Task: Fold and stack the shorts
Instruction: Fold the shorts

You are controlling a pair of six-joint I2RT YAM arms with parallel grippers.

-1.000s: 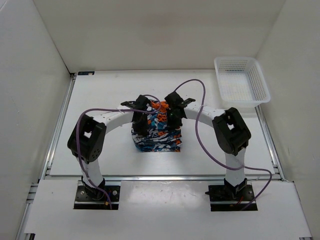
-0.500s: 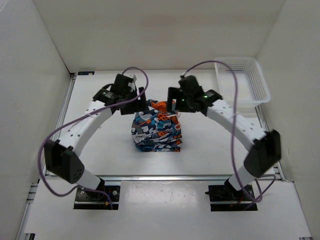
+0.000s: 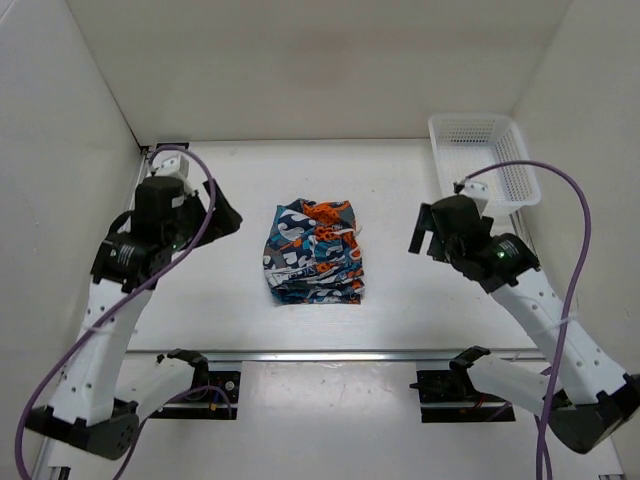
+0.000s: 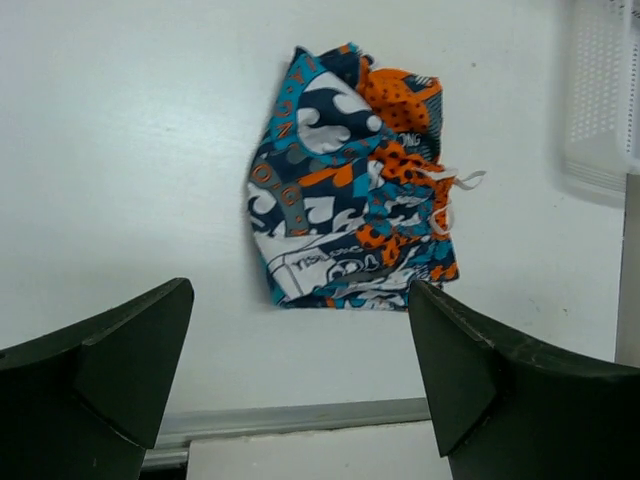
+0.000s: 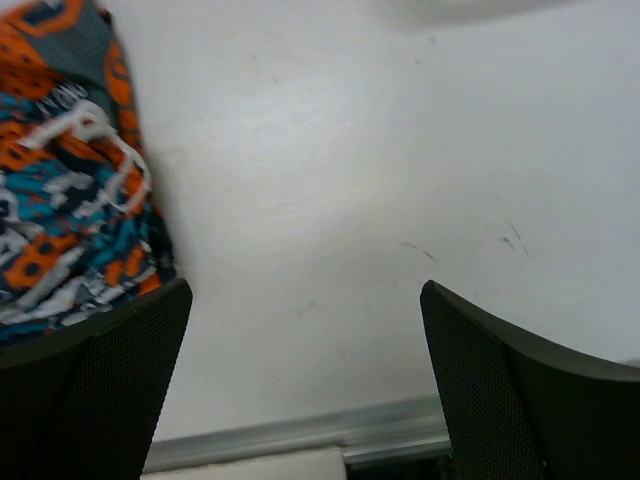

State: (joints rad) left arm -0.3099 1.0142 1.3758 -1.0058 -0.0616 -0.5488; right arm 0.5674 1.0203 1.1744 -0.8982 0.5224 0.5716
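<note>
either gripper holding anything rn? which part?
Nothing held. Left gripper and right gripper both open, apart from the folded shorts on the table.

blue-teal-orange patchwork shorts (image 3: pixel 313 255), white mesh basket (image 3: pixel 482 170)

robot lab cell: white walled-in table (image 3: pixel 230 300), aluminium rails (image 3: pixel 340 354), bolted arms (image 3: pixel 100 325)

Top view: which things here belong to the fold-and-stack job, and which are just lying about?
Belongs to the job:
- shorts, a folded pile in the middle, with no fingers touching it

Just lying about:
- white mesh basket, at the far right corner, well apart from the pile
</note>
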